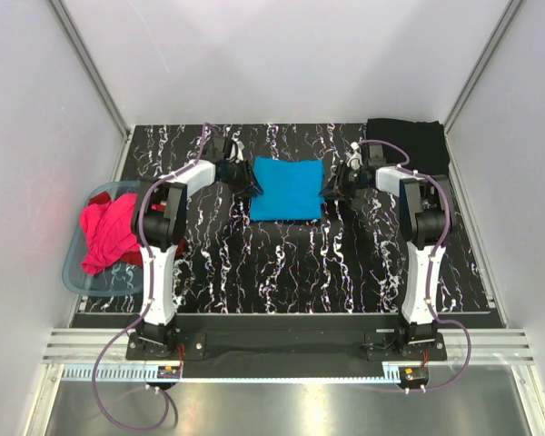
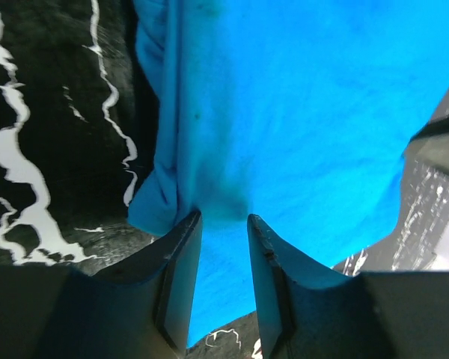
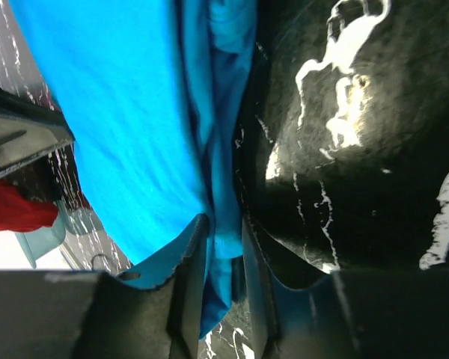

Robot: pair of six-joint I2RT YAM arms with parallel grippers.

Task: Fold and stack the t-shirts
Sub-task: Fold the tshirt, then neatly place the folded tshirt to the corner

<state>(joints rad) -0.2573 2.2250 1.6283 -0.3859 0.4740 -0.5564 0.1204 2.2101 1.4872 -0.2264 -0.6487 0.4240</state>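
Note:
The turquoise t-shirt [image 1: 286, 188] lies folded in a rough square at the middle back of the black marbled table [image 1: 282, 263]. My left gripper [image 1: 248, 186] is at its left edge, and in the left wrist view [image 2: 223, 217] its jaws are closed on the shirt's cloth [image 2: 299, 112]. My right gripper [image 1: 331, 193] is at the shirt's right edge, and in the right wrist view [image 3: 223, 218] it pinches the folded edge [image 3: 127, 112]. A black t-shirt [image 1: 409, 141] lies folded at the back right corner. A magenta-pink t-shirt [image 1: 104, 232] and a red one [image 1: 153, 211] lie in the tub.
The translucent pale-blue tub [image 1: 77, 272] stands at the table's left edge, beside the left arm. White walls enclose the table on three sides. The red shirt and the tub's rim also show in the right wrist view [image 3: 15, 209].

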